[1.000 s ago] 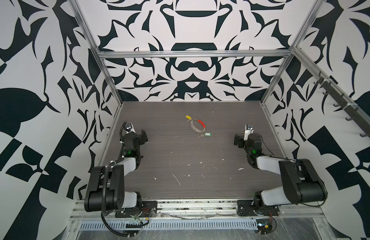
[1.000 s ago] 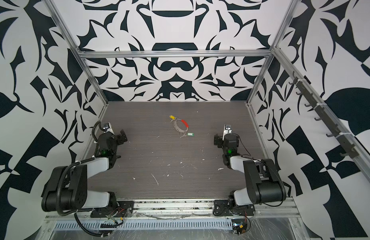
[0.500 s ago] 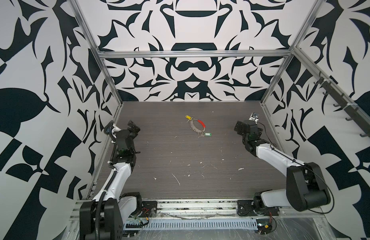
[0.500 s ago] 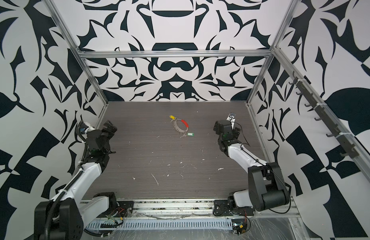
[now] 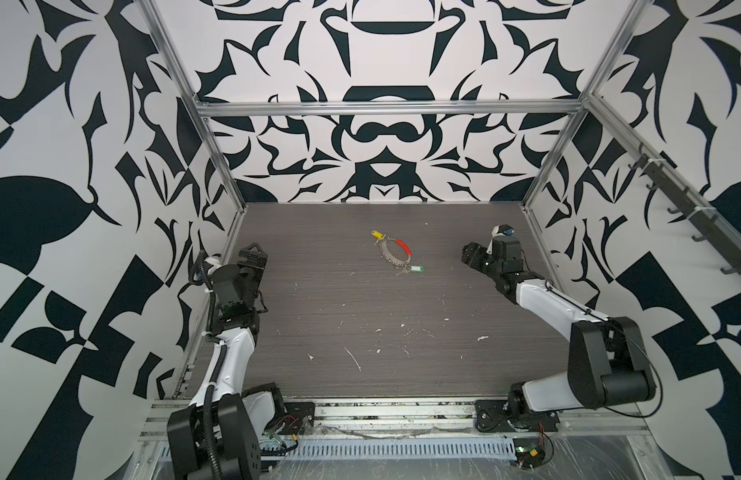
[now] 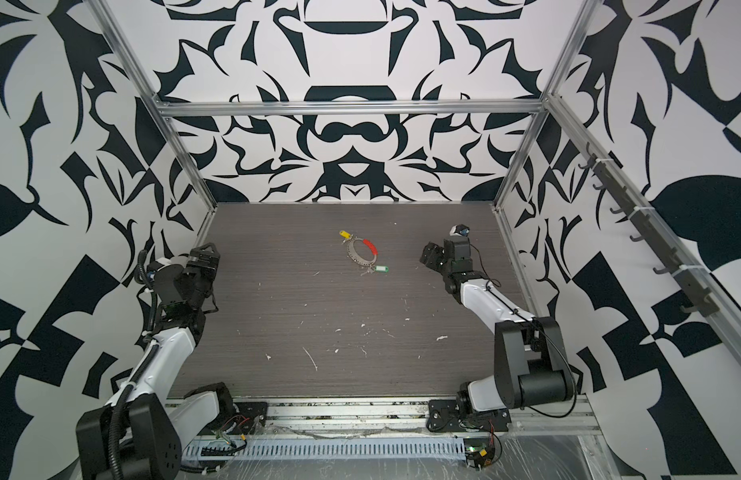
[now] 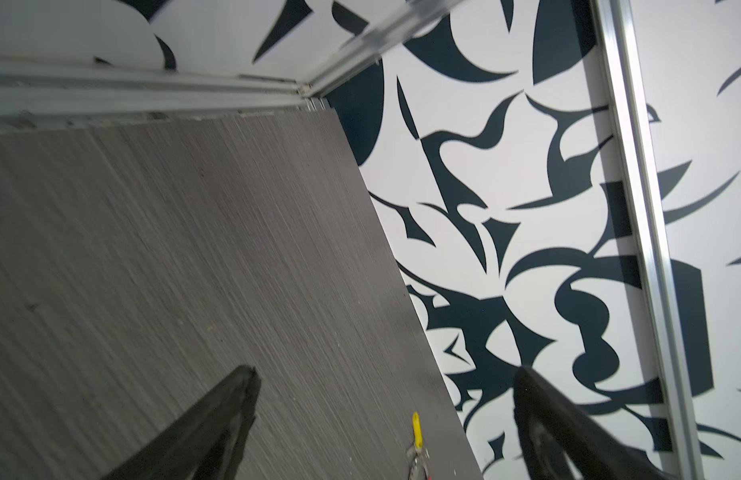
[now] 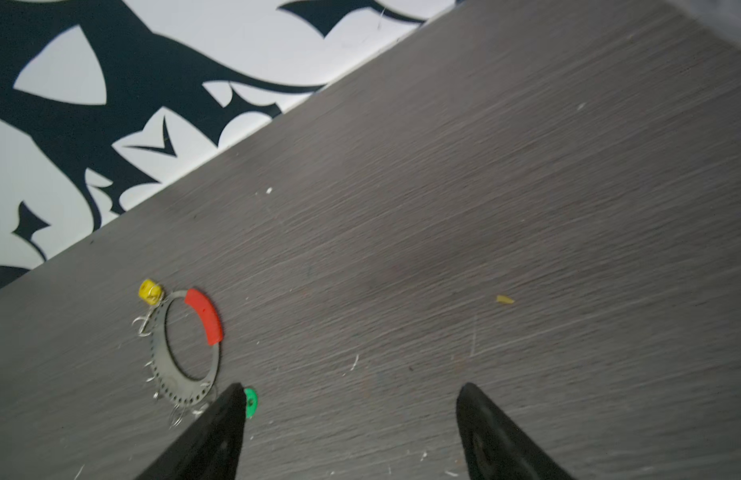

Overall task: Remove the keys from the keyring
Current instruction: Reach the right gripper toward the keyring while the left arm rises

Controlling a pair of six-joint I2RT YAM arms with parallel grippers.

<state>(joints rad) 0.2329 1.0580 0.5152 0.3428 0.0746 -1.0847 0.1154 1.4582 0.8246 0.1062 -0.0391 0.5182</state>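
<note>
The keyring [image 5: 384, 254] [image 6: 352, 257], a flat silvery pierced hoop with a red sleeve [image 5: 403, 247], lies flat on the table at the far middle. A yellow-tagged key [image 5: 376, 234] sits at its far end and a green-tagged key [image 5: 416, 270] at its near end. In the right wrist view the keyring [image 8: 159, 353] lies off to one side, and one finger partly covers the green tag [image 8: 250, 402]. My right gripper [image 5: 470, 255] [image 8: 351, 387] hovers open and empty to the keyring's right. My left gripper [image 5: 252, 257] [image 7: 385, 372] is open and empty at the left wall, with the yellow tag [image 7: 416, 428] far ahead.
Small white flecks [image 5: 354, 357] are scattered over the near half of the dark wood-grain table [image 5: 319, 299]. Patterned walls with aluminium frame rails [image 5: 231, 195] close in the left, back and right sides. A hook rack [image 5: 693, 216] runs along the right wall.
Both arms have unfolded from low, tucked poses near the front and reached forward and up. The right gripper has swung toward the keyring; the keyring has not moved.
</note>
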